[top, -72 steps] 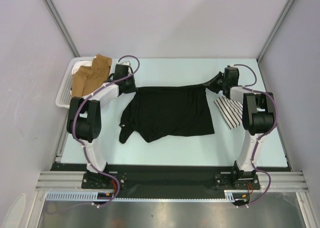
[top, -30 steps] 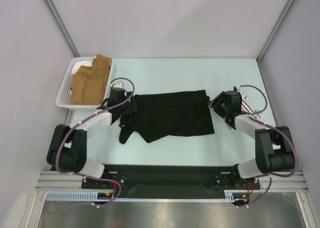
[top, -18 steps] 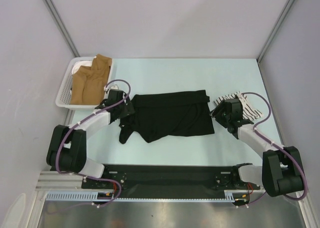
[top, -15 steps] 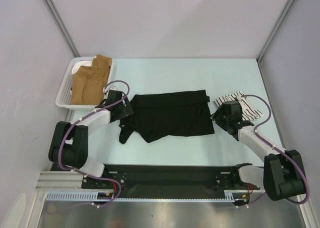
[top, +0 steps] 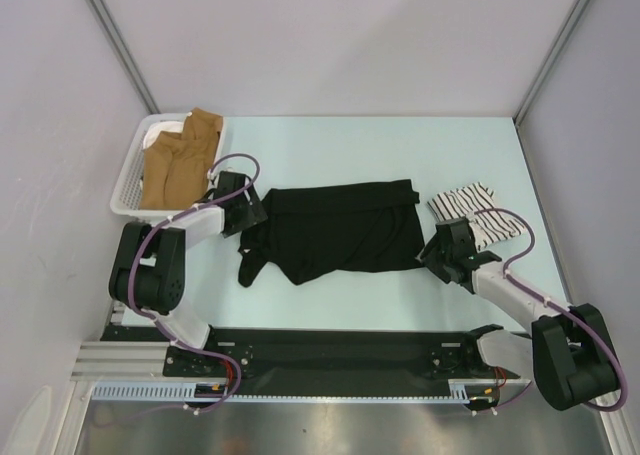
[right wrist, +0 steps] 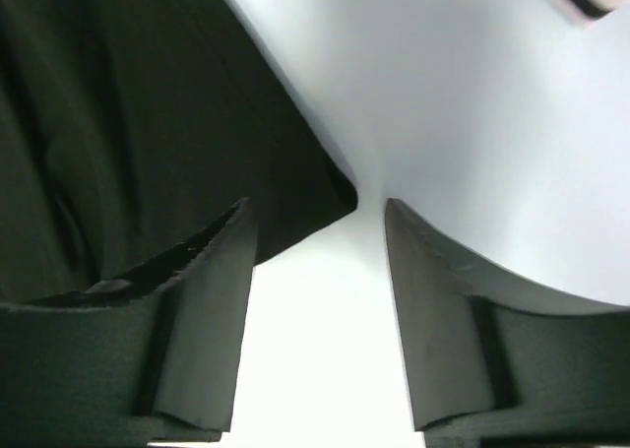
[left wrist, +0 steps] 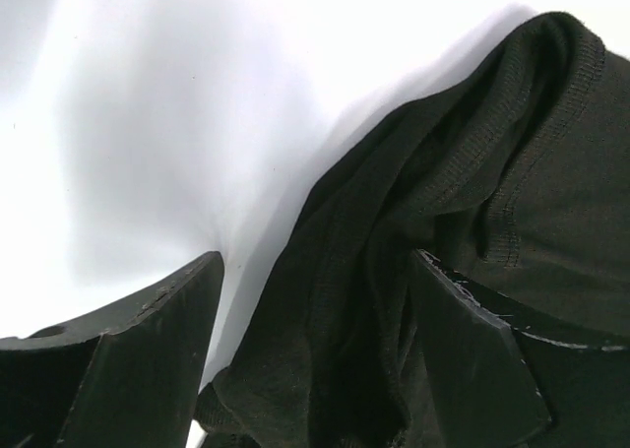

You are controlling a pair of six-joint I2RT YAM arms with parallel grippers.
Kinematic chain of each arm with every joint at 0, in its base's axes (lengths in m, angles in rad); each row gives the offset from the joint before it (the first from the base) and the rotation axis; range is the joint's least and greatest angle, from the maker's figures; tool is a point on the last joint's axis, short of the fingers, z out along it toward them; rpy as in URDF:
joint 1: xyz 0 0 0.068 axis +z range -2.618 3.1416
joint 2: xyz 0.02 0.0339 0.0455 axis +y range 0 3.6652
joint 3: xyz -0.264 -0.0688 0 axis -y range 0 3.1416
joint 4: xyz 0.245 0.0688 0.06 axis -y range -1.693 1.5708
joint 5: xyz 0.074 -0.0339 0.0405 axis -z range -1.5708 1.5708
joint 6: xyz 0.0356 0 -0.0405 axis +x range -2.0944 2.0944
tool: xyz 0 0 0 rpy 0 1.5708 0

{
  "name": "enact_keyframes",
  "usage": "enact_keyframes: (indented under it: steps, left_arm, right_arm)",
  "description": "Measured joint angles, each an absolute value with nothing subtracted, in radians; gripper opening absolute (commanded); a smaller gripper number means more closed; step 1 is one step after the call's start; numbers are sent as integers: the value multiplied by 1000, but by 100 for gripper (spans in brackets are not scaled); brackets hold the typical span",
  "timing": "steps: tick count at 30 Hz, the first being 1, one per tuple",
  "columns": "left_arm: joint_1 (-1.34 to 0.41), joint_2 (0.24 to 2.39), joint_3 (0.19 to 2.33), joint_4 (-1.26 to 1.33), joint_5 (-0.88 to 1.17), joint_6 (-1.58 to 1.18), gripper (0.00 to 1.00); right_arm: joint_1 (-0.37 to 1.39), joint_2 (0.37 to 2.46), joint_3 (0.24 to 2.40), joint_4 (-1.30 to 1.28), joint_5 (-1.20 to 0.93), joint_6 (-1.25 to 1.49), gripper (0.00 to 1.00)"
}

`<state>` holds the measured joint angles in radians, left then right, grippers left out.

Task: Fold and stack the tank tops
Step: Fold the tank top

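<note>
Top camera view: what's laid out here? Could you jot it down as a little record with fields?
Table: pale, walled on three sides
Black tank top: lying in the middle, partly folded
Striped tank top: small bundle just right of the black one
Basket: white, far left, holding brown cloth
Left gripper: open, at the black top's left edge, cloth bunched between its fingers
Right gripper: open, at the black top's near right corner

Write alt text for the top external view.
A plain black cloth tank top lies partly folded, the open left claw at its left edge, the open right claw at its lower right corner. A white black-striped tank top lies rightward; a white basket holds tan cloth.
</note>
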<state>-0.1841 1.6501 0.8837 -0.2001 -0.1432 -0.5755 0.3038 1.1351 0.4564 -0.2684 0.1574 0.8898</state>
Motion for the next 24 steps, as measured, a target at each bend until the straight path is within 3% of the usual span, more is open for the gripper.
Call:
enact_keyframes:
  steps: [2,3,5,6,9,20,24]
  left_arm:
    - [-183,1650,883,-200,-142,-576,82]
    - [-183,1650,883,-200,-142,-576,82]
    - [-183,1650,883,-200,-143,-576,81]
    - [-183,1649,883,-200,-143,-576,80]
    - [-182,1639,876,-202,-144,-577,80]
    - [-170,1432,832,-275,-152,-575,87]
    - [-173,1306,778,-277,-126,-576,81]
  right_arm:
    - [318,1143,458,-266,168,905,50]
    - [322,1146,458,-265,172,910,37]
    - [328,1154,459,-275,185,923,25]
    - [329,1156,459,-284,193,931,13]
    - [332,1151,470,-334,237,947,2]
    - [239,990,478,-500,360,987,0]
    - [231,980,470,-505,362,987,0]
